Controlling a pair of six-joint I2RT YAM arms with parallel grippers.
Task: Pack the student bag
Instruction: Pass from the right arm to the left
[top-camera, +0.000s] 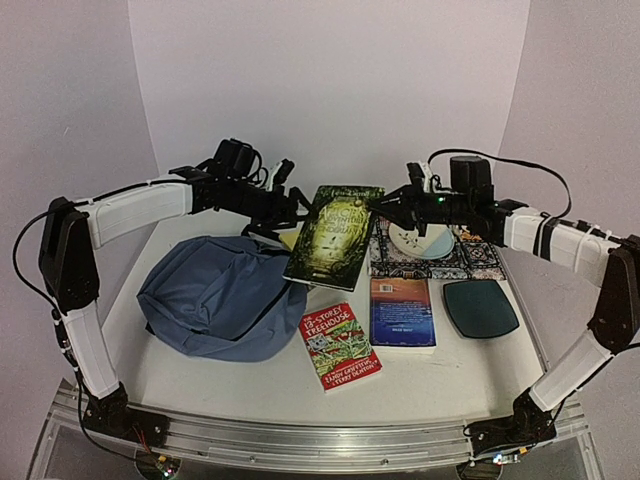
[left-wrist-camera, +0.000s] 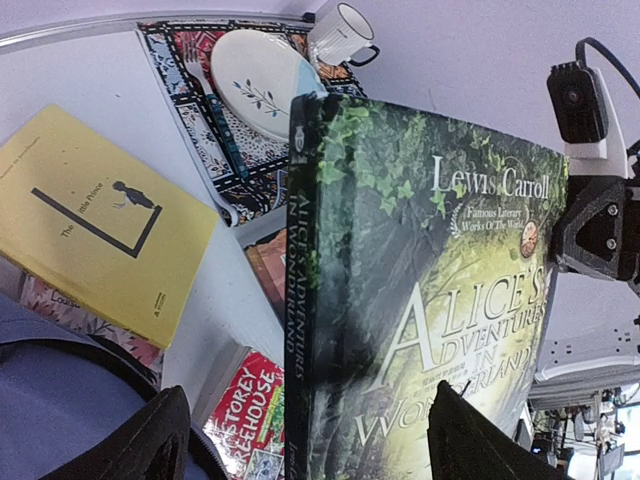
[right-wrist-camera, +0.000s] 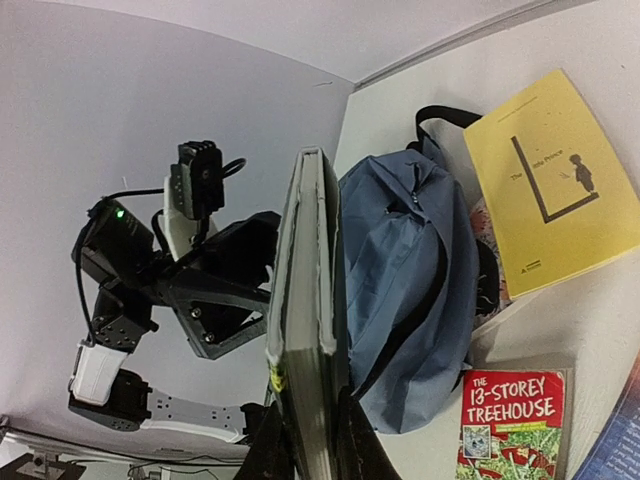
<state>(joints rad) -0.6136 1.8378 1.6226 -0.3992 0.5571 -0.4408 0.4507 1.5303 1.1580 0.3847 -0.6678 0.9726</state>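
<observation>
Over the table (top-camera: 440, 385), my right gripper (right-wrist-camera: 305, 445) clamps the Alice book (top-camera: 335, 235) aloft while my left gripper (left-wrist-camera: 310, 445) stands wide apart around its spine. The student bag (top-camera: 220, 295) lies on the table's left side.

The bag (top-camera: 220, 300) is showing slate blue. The Alice book (top-camera: 335, 235) is showing leafy green, the Treehouse book (top-camera: 340, 347) red and green.

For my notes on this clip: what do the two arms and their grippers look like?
Both the left arm and the right arm have white link covers between black joints, and black cables trail along them, one looping above the right wrist. The left gripper and right gripper are black and angular. A green light glows on the left wrist.
</observation>
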